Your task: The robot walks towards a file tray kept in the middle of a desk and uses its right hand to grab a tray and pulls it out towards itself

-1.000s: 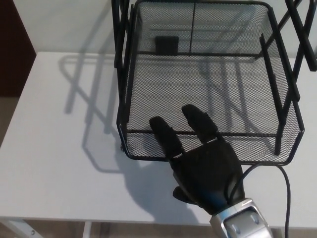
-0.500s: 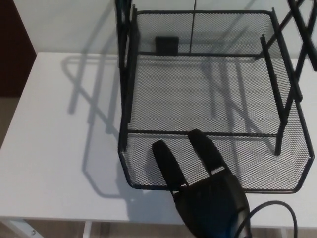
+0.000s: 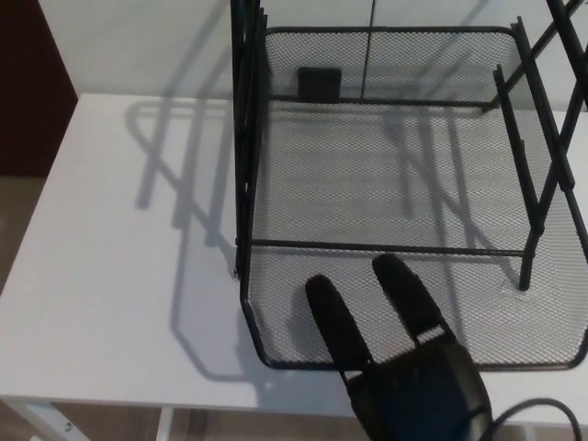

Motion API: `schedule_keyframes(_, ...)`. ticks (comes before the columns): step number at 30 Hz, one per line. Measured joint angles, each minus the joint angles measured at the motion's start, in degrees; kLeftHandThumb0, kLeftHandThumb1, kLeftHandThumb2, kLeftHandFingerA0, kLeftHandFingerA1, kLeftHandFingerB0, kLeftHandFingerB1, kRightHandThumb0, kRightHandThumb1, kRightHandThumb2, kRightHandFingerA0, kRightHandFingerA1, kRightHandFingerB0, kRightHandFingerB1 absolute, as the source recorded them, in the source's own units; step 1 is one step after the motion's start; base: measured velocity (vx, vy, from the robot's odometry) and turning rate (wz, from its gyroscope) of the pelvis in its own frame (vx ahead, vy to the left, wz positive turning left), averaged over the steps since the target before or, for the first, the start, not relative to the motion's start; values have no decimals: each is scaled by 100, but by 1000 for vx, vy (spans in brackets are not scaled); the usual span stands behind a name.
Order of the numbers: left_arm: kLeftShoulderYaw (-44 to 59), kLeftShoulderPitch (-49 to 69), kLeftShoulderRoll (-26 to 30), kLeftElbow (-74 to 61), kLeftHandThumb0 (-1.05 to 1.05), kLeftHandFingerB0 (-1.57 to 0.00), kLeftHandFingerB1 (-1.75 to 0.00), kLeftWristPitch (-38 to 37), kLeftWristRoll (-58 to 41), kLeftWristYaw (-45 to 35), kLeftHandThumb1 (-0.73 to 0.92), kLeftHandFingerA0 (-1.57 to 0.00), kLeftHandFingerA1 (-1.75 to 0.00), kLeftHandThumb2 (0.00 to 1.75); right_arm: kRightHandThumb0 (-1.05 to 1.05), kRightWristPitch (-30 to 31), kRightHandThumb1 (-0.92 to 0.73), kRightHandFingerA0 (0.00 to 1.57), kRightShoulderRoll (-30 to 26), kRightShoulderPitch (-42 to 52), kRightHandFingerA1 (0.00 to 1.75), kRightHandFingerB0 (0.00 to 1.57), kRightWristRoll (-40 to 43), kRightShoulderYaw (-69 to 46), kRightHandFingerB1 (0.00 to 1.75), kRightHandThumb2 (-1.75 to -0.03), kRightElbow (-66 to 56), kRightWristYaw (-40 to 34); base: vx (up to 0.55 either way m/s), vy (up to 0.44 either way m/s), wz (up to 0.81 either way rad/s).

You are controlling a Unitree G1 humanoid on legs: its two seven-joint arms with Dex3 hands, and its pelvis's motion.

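trays: 1 mesh tray (image 3: 386,175) | hands: 1 hand (image 3: 404,367) | desks: 1 white desk (image 3: 119,276)

Light is bright and fairly even, with no glare on the white worktop (image 3: 110,276). It falls from the right, since the rack (image 3: 246,138) throws long barred shadows leftward across the upper left of the frame. They are soft-edged and grey. The mesh tray (image 3: 413,184) casts a fine dimmed patch beneath itself. The robot hand (image 3: 404,367) at lower centre reads near-black with little detail. Focus is slightly soft throughout, and the mesh blurs towards the top.
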Motion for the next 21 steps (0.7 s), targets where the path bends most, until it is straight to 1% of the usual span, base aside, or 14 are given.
schedule_keyframes(1,0,1,0,0,-35,-55,-52,0,0,0,57,-67,-47,57,-71,0,-39,4,-60,73,41,7,-5,16,42,-78,-50,-27,0,0,0)
schedule_keyframes(2,0,1,0,0,-36,-54,-52,0,0,0,57,-66,-46,57,-37,-1,-16,2,-125,164,54,0,-13,35,48,-82,-109,-58,0,0,0)
schedule_keyframes(4,0,0,0,0,-36,-54,-52,0,-1,0,57,-66,-46,57,-37,-3,-16,2,-232,330,54,0,-22,70,48,-82,-221,-105,0,0,0)
schedule_keyframes(5,0,0,0,0,-36,-54,-52,0,-1,-1,57,-68,-47,57,-72,-3,-42,5,-313,451,35,10,-29,111,42,-79,-292,-135,0,0,0)
schedule_keyframes(7,-1,0,-1,1,-35,-54,-52,0,-2,-1,57,-67,-46,57,-73,-5,-43,3,-427,619,39,10,-46,157,45,-81,-411,-163,0,0,0)
schedule_keyframes(8,-1,3,-1,-1,-35,-54,-52,0,-2,-2,57,-67,-46,57,-73,-11,-43,3,-525,792,39,10,-76,226,45,-81,-530,-174,0,0,0)
schedule_keyframes(9,-1,9,0,-1,-36,-55,-52,0,-2,-2,58,-70,-47,57,-38,-15,-22,1,-588,922,53,0,-87,261,48,-87,-619,-183,0,0,0)
schedule_keyframes(12,-2,7,-1,-25,-35,-56,-53,0,-1,-3,57,-68,-47,57,-38,37,-20,1,-737,1066,53,0,-91,262,49,-86,-801,-188,0,0,0)
schedule_keyframes(13,-2,14,-1,-30,-35,-57,-53,0,-1,-4,58,-66,-46,57,-39,52,-24,0,-783,1112,53,0,-97,262,49,-88,-852,-188,0,0,0)
schedule_keyframes(16,-2,26,-1,-27,-35,-56,-53,0,-1,-4,58,-67,-47,57,-40,116,-22,0,-902,1269,53,0,-129,263,49,-88,-964,-183,0,0,0)
schedule_keyframes(17,-2,28,-1,-27,-35,-56,-53,0,-2,-4,58,-66,-47,57,-78,148,-45,4,-938,1326,42,10,-145,266,46,-84,-996,-184,0,0,0)
schedule_keyframes(18,-2,29,-1,-28,-35,-56,-53,0,-2,-4,58,-66,-47,57,-78,180,-45,4,-959,1377,42,10,-160,266,46,-84,-1018,-185,0,0,0)
schedule_keyframes(19,-3,29,-1,-29,-35,-56,-53,0,-2,-4,58,-66,-48,57,-40,207,-22,1,-973,1409,53,0,-176,267,49,-87,-1031,-186,0,0,0)
schedule_keyframes(21,-5,32,-1,-37,-35,-55,-53,0,-1,-4,58,-66,-47,57,-39,243,-20,0,-989,1437,53,0,-193,271,49,-87,-1043,-186,0,0,0)
